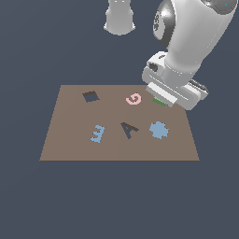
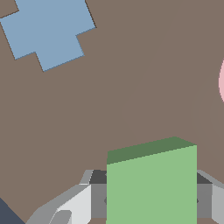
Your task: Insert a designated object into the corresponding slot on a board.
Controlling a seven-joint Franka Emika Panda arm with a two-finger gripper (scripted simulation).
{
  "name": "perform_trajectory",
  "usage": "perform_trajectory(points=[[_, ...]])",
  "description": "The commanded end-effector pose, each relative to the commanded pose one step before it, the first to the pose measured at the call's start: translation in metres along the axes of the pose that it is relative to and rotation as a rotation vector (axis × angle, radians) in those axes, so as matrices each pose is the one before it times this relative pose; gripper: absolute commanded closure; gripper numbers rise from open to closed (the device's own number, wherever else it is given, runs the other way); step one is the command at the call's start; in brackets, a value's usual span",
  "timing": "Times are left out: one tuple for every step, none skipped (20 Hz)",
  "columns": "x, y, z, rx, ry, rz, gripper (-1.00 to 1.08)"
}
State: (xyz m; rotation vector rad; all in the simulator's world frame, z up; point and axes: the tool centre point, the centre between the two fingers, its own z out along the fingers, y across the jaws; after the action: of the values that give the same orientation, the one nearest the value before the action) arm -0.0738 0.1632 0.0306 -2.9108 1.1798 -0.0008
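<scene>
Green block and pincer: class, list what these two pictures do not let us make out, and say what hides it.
- Exterior view: most of the green block is hidden by the arm's hand; only a sliver shows.
- Wrist view: the block's lower part is cut off by the picture's edge.
- Pincer: its fingertips are hidden behind the block, so contact is unclear.
- Wrist view: the slot is out of frame.

dark blue-grey floor [image 1: 46, 200] carries the flat brown board [image 1: 70, 144], lying directly on it.
</scene>
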Motion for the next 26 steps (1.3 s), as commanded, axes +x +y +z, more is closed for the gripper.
perform_trajectory(points=[[0.00009,0.00038,0.00063,-0.00088,-0.00026,0.00034,1.08],[0.00000,0.00000,0.00000,0.00000,0.00000,0.00000,1.08],[0.00000,0.00000,0.00000,0.00000,0.00000,0.00000,1.08],[-0.00008,-0.00037,-0.00058,0.00092,0.00021,-0.00025,1.08],[0.00003,0.00000,-0.00062,0.00000,0.00000,0.00000,1.08],[0.00007,0.00000,-0.00187,0.00000,0.00000,0.00000,1.08],[0.00017,0.00004,-0.00152,-0.00066,-0.00009,0.00020,1.08],[0.00002,0.00000,-0.00062,0.00000,0.00000,0.00000,1.08],[-0.00018,0.00022,0.00188,-0.00062,-0.00031,-0.00001,1.08],[0.00043,0.00030,-0.00001,-0.00001,-0.00001,0.00098,1.08],[0.00130,0.00090,-0.00004,0.00001,0.00000,0.00293,1.08],[0.00217,0.00150,-0.00007,0.00002,0.00000,0.00491,1.08],[0.00302,0.00210,-0.00010,0.00003,0.00000,0.00684,1.08],[0.00389,0.00270,-0.00013,0.00004,0.00000,0.00879,1.08],[0.00475,0.00331,-0.00016,0.00005,0.00000,0.01075,1.08],[0.00561,0.00392,-0.00019,0.00005,0.00000,0.01270,1.08],[0.00646,0.00452,-0.00022,0.00006,0.00000,0.01465,1.08],[0.00731,0.00513,-0.00025,0.00007,0.00000,0.01659,1.08],[0.00816,0.00574,-0.00028,0.00008,-0.00001,0.01853,1.08],[0.00901,0.00635,-0.00030,0.00008,-0.00001,0.02046,1.08],[0.00985,0.00696,-0.00033,0.00008,-0.00001,0.02238,1.08],[0.01068,0.00757,-0.00036,0.00008,-0.00001,0.02429,1.08],[0.01152,0.00818,-0.00039,0.00008,-0.00001,0.02619,1.08],[0.01235,0.00879,-0.00041,0.00008,-0.00002,0.02808,1.08],[0.01317,0.00940,-0.00044,0.00008,-0.00002,0.02995,1.08],[0.01374,0.00983,-0.00045,0.00008,-0.00002,0.03127,1.08]])
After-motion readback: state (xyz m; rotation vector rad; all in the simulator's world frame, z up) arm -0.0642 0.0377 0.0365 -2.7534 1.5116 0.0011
